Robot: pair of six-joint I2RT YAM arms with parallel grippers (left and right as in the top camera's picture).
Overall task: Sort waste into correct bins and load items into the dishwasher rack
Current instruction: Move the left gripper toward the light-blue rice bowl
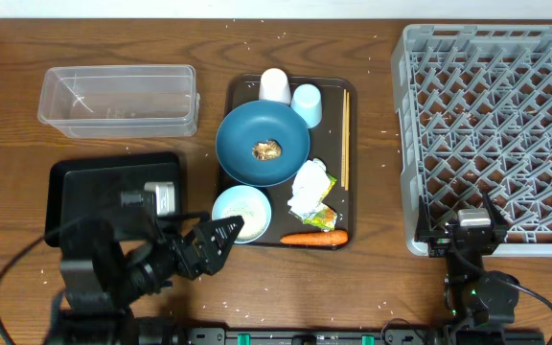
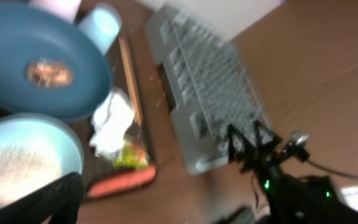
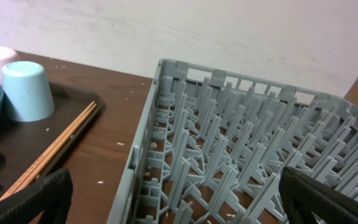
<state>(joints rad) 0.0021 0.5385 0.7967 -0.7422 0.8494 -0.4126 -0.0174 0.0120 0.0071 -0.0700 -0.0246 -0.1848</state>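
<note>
On the brown serving tray lie the dark-blue dish with a brown food lump, the light-blue bowl holding white rice, the white cup, the pale-blue cup, chopsticks, crumpled tissue, printed wrapper and carrot. My left gripper is open and empty, its tips well above the table. One of its fingers shows beside the bowl in the left wrist view. My right gripper is open and empty over the front-left corner of the grey rack.
The clear tub stands at the back left. The black tray lies in front of it, partly under my left arm. Rice grains are scattered over the wooden table. The rack's pegs rise just ahead of my right gripper.
</note>
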